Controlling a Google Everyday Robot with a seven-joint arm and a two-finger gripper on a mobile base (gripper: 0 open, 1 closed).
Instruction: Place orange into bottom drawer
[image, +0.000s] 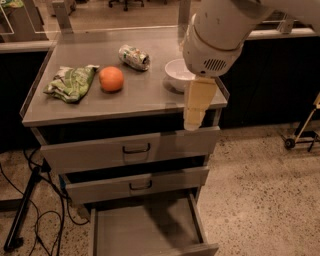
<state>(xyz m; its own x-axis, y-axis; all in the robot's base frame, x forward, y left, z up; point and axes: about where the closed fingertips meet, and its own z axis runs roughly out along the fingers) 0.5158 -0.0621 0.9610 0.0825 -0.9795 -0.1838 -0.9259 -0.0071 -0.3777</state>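
- Orange (111, 79): on cabinet top (150, 92), upper left, beside green snack bag (70, 83).
- Bottom drawer (145, 231): open, lower centre.
- Gripper (192, 122): hanging right of centre; holding nothing, but whether open or closed cannot be told.

Arm: the thick white arm (240, 12) enters from the upper right corner and slants down towards the left, filling the top right of the view.
Wrist housing: the rounded white wrist housing (215, 42) ends the arm, just right of centre; a small vent grille (216, 64) of dark dots sits on its near face.
Gripper: the cream-coloured gripper (192, 119) hangs straight down from the underside of the wrist housing, long and narrow, pointing at the floor.
Gripper place: right of centre, about mid-height; its tip is the robot's lowest visible part.
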